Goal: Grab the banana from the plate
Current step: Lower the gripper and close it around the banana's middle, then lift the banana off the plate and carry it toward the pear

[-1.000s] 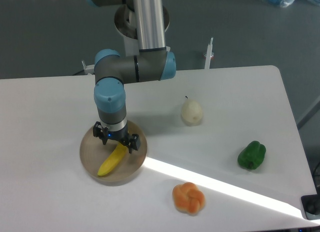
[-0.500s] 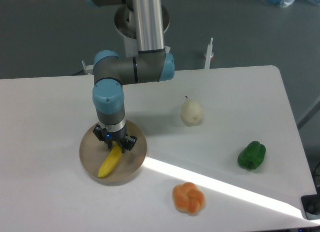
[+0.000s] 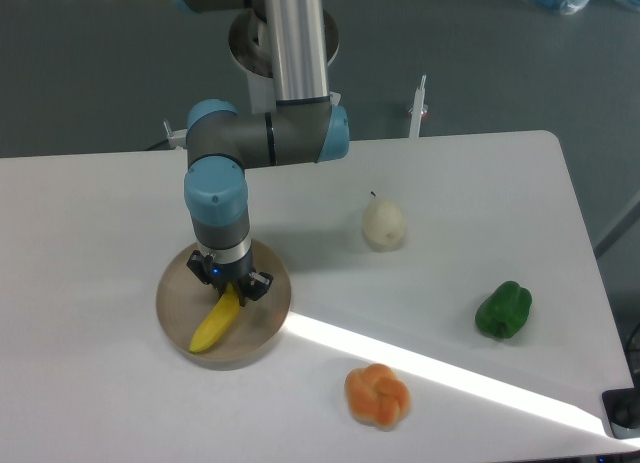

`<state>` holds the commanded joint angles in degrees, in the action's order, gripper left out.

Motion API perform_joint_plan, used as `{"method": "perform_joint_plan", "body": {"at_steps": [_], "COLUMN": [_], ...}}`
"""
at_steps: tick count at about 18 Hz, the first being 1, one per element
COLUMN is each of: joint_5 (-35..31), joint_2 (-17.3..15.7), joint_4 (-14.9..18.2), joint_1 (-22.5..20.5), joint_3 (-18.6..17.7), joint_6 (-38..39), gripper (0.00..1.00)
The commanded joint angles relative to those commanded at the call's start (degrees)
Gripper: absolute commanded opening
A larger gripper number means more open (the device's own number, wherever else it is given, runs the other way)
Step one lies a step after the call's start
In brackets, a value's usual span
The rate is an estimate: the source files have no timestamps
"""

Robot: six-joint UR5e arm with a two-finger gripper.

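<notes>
Over the last second the claw (image 3: pixel 232 285) narrows from a wide spread to a tight pinch on the upper end of the banana (image 3: pixel 216 320), at the lower left of the frame. Banana and plate (image 3: pixel 262 318) have both nudged slightly left. The banana lies on the plate, seemingly not yet lifted. The grasp looks made, so raising it is likely next.
</notes>
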<state>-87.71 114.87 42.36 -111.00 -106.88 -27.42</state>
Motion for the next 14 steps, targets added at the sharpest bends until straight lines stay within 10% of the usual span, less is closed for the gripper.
{"method": "perform_joint_plan", "body": {"at_steps": [7,14], "joint_5": [-0.4,-0.4], "joint_2": [-6.5,-8.7], "joint_4": [2.5,7.6], "joint_1": [-5.4,-19.8], "joint_3": [0.8,5.0], "joint_6": [-8.0,-28.4], "gripper": [0.29,0.29]}}
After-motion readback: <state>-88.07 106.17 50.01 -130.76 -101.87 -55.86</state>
